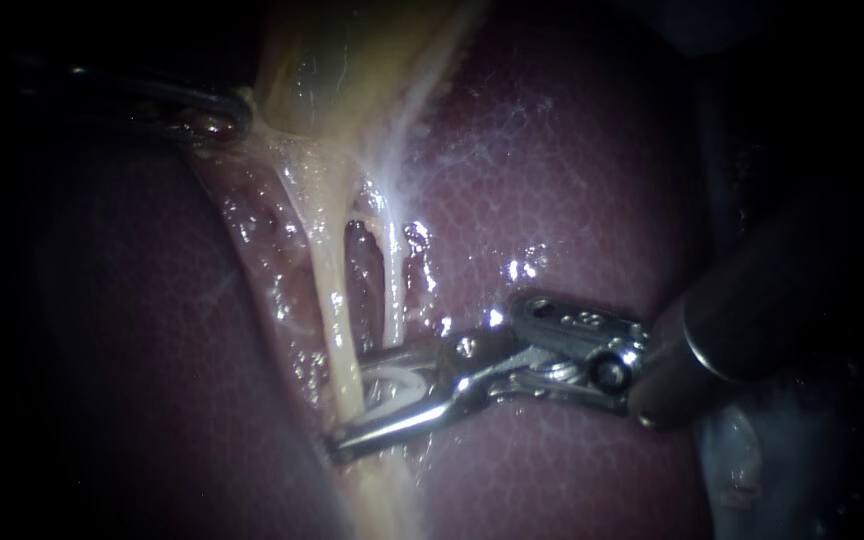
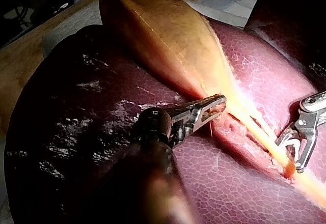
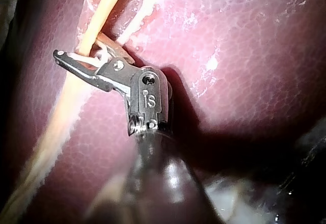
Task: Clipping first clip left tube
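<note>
Hand of right instrument [image 1: 357, 400] spread wide astride left tube [image 1: 335, 290], at the near end of that pale strand, white clip [image 1: 399, 386] lying in the gap. Right tube [image 1: 393, 285] just beside, to the right. Far left, hand of left instrument [image 1: 220, 120] clamped on narrow end of gallbladder [image 1: 332, 50], above liver [image 1: 572, 170].

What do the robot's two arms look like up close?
Both are long, thin, dark shafts with shiny silver metal tips. The right instrument has a chunky hinge with round pins and two slim jaws, like tiny tongs. The left instrument ends in shorter, blunter silver jaws.
</note>
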Available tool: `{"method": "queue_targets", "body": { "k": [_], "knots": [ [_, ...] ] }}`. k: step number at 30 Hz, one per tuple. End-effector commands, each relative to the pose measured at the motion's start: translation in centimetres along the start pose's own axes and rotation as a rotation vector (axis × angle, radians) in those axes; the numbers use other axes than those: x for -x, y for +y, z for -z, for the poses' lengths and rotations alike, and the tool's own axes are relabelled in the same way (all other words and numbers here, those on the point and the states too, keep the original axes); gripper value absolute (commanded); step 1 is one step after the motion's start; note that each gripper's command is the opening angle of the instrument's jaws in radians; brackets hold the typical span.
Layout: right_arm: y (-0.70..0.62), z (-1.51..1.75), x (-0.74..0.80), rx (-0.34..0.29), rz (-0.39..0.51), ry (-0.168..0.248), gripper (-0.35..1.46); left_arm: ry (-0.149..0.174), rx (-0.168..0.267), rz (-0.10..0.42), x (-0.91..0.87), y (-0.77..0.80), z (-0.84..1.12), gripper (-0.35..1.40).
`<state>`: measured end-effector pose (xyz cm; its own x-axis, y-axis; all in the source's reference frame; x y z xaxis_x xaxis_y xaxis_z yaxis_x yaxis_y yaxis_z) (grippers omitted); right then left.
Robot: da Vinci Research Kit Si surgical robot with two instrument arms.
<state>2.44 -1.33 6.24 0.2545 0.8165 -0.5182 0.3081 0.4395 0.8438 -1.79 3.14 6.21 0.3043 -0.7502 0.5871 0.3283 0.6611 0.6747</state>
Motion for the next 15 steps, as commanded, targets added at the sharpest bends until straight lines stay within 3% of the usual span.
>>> {"method": "queue_targets", "body": {
  "k": [1, 15],
  "knots": [
    [-0.01, -0.01, -0.01, -0.010, -0.003, 0.006, 0.49, 0.000, -0.001, 0.000, 0.00, 0.00, 0.00, -0.35],
    [-0.13, -0.17, -0.22, -0.110, -0.058, 0.082, 0.49, 0.000, -0.002, 0.000, -0.01, 0.02, 0.00, -0.35]
  ]
}}
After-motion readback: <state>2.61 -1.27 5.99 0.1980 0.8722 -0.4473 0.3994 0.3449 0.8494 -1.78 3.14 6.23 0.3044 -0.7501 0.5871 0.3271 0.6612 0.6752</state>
